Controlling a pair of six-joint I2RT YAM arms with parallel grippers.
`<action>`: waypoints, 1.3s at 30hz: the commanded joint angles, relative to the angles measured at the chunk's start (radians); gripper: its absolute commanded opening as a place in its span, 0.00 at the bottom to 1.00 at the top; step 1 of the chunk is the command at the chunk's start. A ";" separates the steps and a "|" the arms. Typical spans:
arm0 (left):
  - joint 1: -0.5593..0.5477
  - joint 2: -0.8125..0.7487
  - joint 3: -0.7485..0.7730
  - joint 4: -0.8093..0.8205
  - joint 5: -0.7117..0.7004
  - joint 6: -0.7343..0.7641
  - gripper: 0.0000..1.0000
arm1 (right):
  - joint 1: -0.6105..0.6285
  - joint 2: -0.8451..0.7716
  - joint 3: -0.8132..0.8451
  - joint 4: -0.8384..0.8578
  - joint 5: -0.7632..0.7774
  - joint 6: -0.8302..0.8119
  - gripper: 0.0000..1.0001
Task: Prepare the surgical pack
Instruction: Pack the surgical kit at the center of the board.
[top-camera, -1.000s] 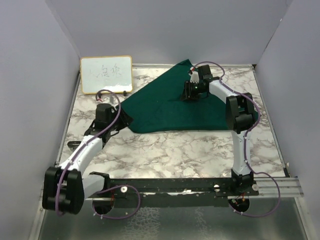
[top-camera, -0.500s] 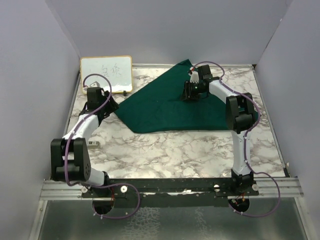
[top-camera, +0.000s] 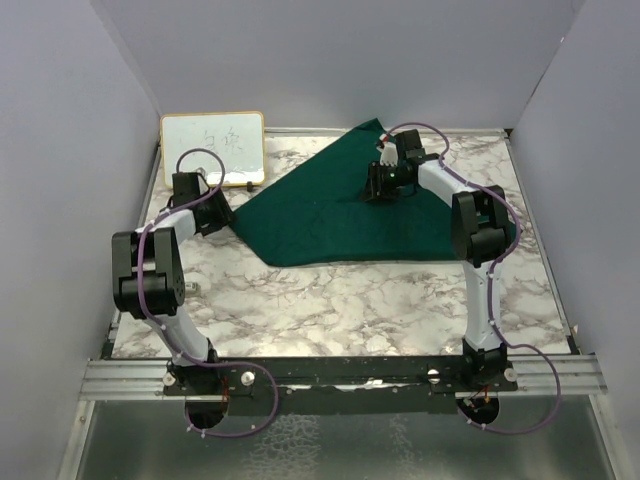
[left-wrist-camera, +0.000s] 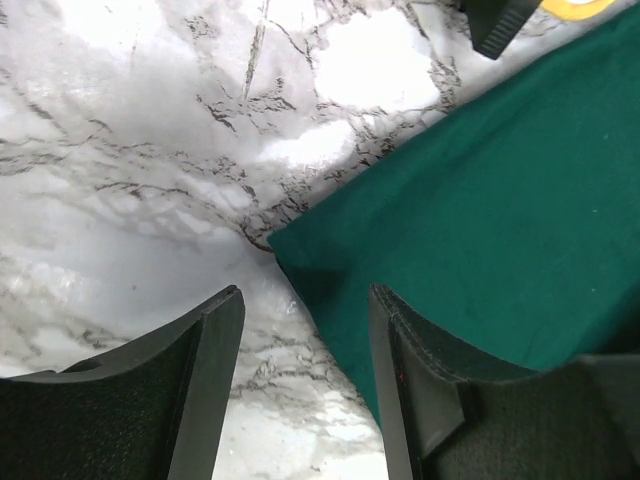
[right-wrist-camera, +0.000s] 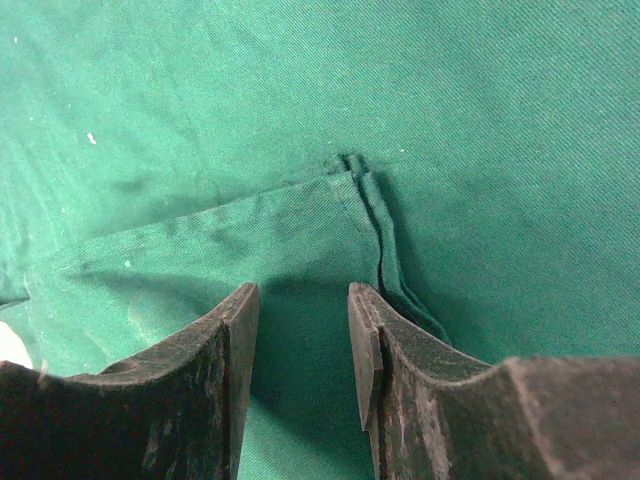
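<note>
drape (top-camera: 330, 215) lies on counter (top-camera: 330, 295), one corner folded in onto its middle. left fingers (left-wrist-camera: 205, 400) spread, empty, at drape's left corner. right fingers (right-wrist-camera: 225, 400) spread, empty, over the folded-in corner; contact with cloth: cannot tell

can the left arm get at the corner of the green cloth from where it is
Probably yes. The left gripper hangs open right over the cloth, whose corner lies flat on the table just ahead of the fingers, with nothing in between.
</note>
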 joint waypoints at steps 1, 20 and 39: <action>0.013 0.092 0.050 -0.031 0.075 0.059 0.55 | 0.004 0.038 0.011 0.000 -0.003 -0.016 0.42; 0.022 0.003 0.056 0.030 0.238 0.034 0.00 | 0.004 0.043 0.012 -0.009 0.011 -0.019 0.42; -0.376 -0.182 0.299 0.053 0.110 -0.348 0.00 | 0.004 0.053 0.019 -0.012 0.008 -0.014 0.42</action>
